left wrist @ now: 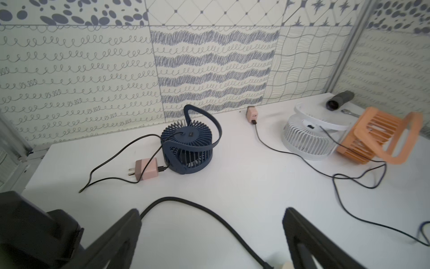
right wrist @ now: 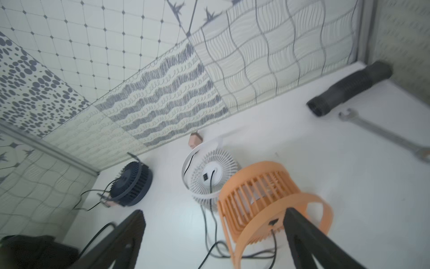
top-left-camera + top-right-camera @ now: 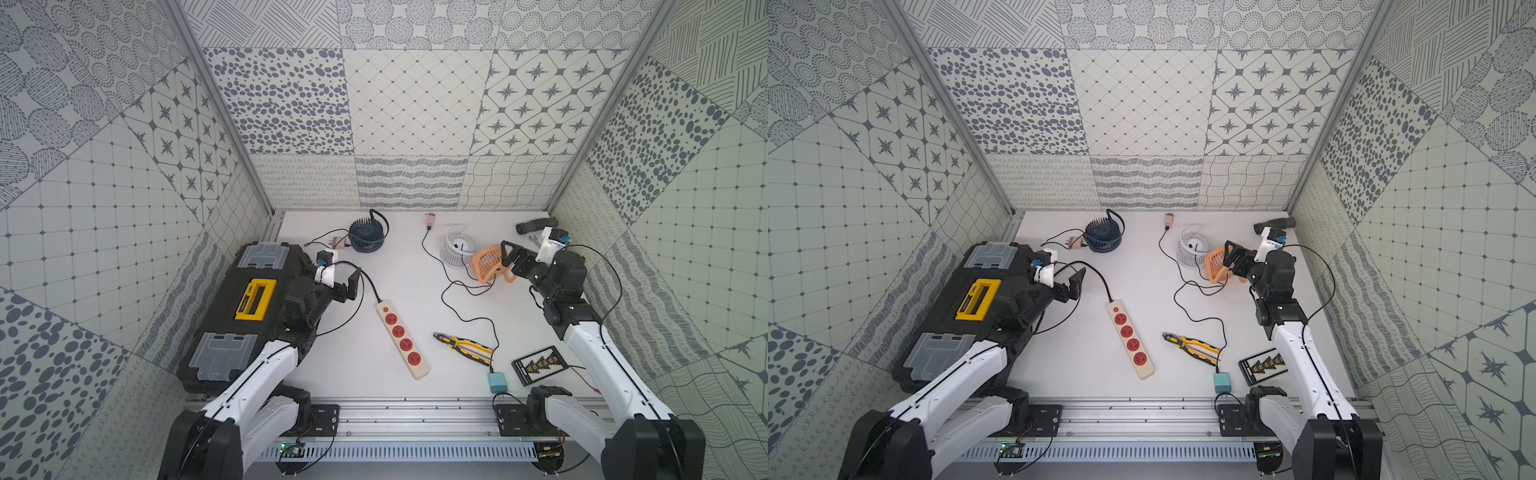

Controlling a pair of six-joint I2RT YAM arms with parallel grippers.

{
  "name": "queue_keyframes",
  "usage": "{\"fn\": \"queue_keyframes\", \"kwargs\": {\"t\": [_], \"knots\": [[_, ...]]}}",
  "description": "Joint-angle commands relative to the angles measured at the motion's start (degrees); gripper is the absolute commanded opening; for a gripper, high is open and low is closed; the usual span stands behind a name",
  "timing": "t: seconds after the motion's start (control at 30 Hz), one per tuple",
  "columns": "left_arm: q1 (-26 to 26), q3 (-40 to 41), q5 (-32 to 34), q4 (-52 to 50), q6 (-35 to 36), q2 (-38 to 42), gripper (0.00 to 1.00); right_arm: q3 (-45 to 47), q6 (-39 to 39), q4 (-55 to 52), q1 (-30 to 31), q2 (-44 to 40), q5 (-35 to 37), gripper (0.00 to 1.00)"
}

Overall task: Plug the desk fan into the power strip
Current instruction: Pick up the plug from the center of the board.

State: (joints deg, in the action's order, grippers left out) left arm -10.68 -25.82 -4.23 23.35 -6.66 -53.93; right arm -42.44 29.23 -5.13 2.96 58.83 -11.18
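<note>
The cream power strip (image 3: 402, 338) (image 3: 1131, 338), with red sockets, lies mid-table; its black cord (image 1: 209, 216) runs under my open left gripper (image 3: 347, 286) (image 1: 211, 212). Three desk fans stand at the back: a navy fan (image 3: 368, 235) (image 1: 188, 149), a white fan (image 3: 457, 249) (image 2: 209, 172) and a tilted orange fan (image 3: 490, 264) (image 2: 263, 198). My right gripper (image 3: 510, 259) (image 2: 214, 212) is open at the orange fan, whose rim lies partly between the fingers. A pink plug (image 1: 146, 168) lies by the navy fan, another pink plug (image 3: 430, 220) by the back wall, and a teal plug (image 3: 497, 382) near the front.
A black and yellow toolbox (image 3: 245, 307) fills the left side under my left arm. Yellow pliers (image 3: 465, 345) and a black bit case (image 3: 539, 365) lie front right. A black tube (image 3: 536, 224) and a wrench (image 2: 384, 135) sit in the back right corner. Thin cords loop mid-table.
</note>
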Motion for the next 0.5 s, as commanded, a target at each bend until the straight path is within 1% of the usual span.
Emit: {"fn": "queue_keyframes", "kwargs": {"t": [0.0, 0.1, 0.23, 0.37, 0.47], "knots": [[-8.4, -0.8, 2.8, -16.7, -4.2, 8.4, 0.98, -1.3, 5.9, -27.8, 5.9, 1.4, -0.6, 0.97], [-13.1, -2.5, 3.8, -21.5, -6.7, 10.4, 0.97, -2.1, 8.8, -36.7, 12.6, 0.4, 7.5, 0.95], [-18.6, -4.1, 3.9, -25.1, -9.3, 11.5, 0.96, -1.2, 14.6, -44.3, 19.2, -0.7, 13.2, 0.93], [-22.8, -5.9, 4.7, -25.8, -9.3, 11.1, 0.96, 1.5, 18.4, -49.6, 20.3, -1.4, 16.4, 0.90], [-24.2, -6.9, 4.5, -25.6, -8.8, 9.8, 0.96, 3.4, 20.7, -50.4, 20.3, -3.7, 18.5, 0.85]]}}
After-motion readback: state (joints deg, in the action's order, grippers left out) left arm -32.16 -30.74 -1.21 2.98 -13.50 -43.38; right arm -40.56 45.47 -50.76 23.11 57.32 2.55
